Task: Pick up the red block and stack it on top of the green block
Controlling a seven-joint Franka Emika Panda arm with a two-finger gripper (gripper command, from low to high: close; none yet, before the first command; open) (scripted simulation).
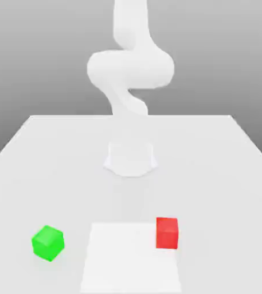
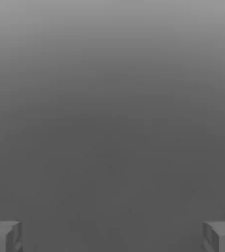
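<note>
The red block (image 1: 167,232) rests on the white table (image 1: 225,172), near the front and toward the exterior view's right. Near the front on the exterior view's left sits the green block (image 1: 47,243), turned slightly and well apart from the red one. In the hand view my gripper (image 2: 112,236) is open, its two grey fingertips (image 2: 3,236) standing wide apart with nothing between them and only plain grey beyond. The white arm (image 1: 130,69) rises from its base at the table's middle.
The arm's round base (image 1: 130,159) stands mid-table behind the blocks. A pale white rectangular patch (image 1: 130,258) lies between the two blocks, its right edge beside the red block. The table's far edge runs along the back.
</note>
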